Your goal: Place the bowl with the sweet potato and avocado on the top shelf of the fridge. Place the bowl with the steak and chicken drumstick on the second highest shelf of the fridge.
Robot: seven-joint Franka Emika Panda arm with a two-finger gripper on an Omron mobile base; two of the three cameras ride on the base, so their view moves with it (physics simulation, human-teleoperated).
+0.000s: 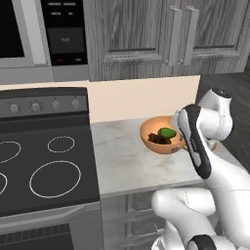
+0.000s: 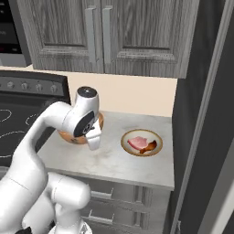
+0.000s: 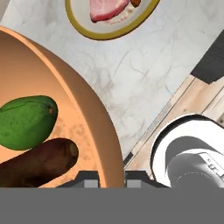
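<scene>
Grey cabinets [image 2: 98, 34] hang over the marble table [image 1: 127, 156] beside the stove [image 1: 44, 161]. From my hand camera the pincer [image 3: 111, 180] sits at 6 o'clock, its two tips astride the rim of the orange bowl [image 3: 87, 118], clamped on it as far as I can judge. Inside lie the avocado [image 3: 26, 122] and the sweet potato [image 3: 37, 164]. At 12 o'clock, apart on the table, rests the yellow-rimmed bowl [image 3: 131, 24] holding the steak [image 3: 107, 8].
</scene>
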